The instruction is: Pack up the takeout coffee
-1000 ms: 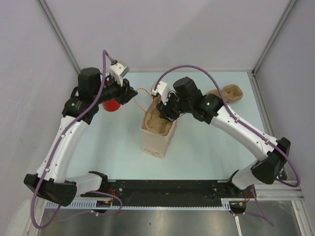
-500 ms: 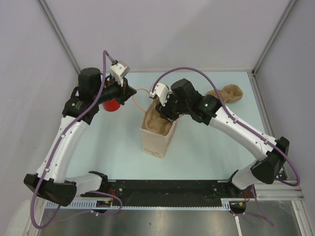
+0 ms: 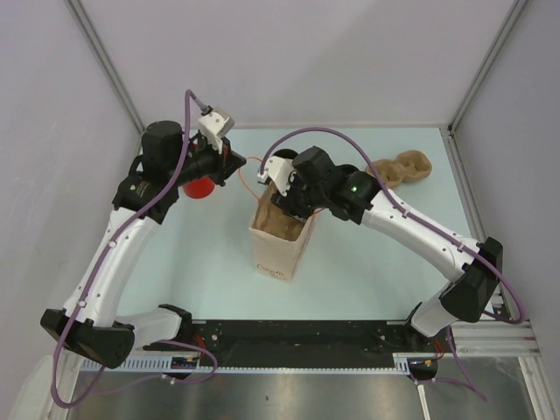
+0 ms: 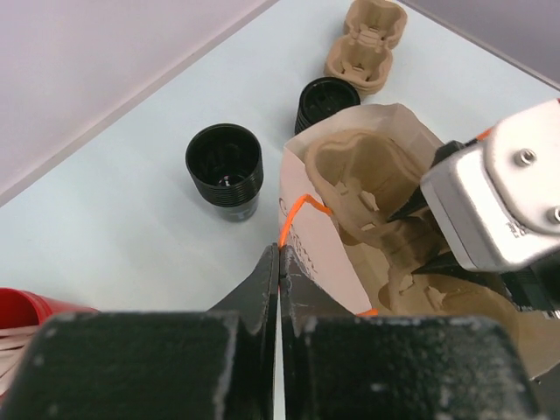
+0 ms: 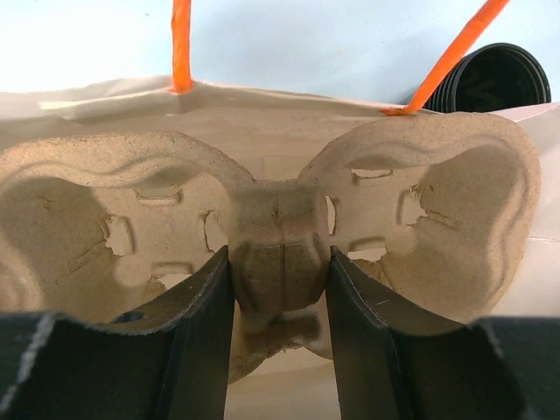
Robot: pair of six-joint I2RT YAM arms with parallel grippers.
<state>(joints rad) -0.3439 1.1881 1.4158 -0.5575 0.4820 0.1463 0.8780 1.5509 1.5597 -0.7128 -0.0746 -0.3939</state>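
The takeout coffee, a ribbed black cup (image 4: 224, 166), stands open on the table behind the paper bag (image 3: 280, 243); the arms hide it in the top view. My left gripper (image 4: 278, 262) is shut on the bag's orange handle (image 4: 297, 213) at the top of its loop. My right gripper (image 5: 280, 284) is shut on the middle post of a brown pulp cup carrier (image 5: 420, 201) and holds it inside the bag's mouth. In the top view the left gripper (image 3: 236, 163) is at the bag's far left and the right gripper (image 3: 285, 198) is over the bag.
A second black round piece (image 4: 325, 101) sits just behind the bag but does not show in the right wrist view (image 5: 494, 79). A red cup (image 3: 199, 186) with white sticks stands under the left arm. Spare pulp carriers (image 3: 404, 166) lie at the far right.
My right arm has dipped and turned a little over the bag, with the carrier in its grip. The left gripper has shifted slightly and closed on the handle.
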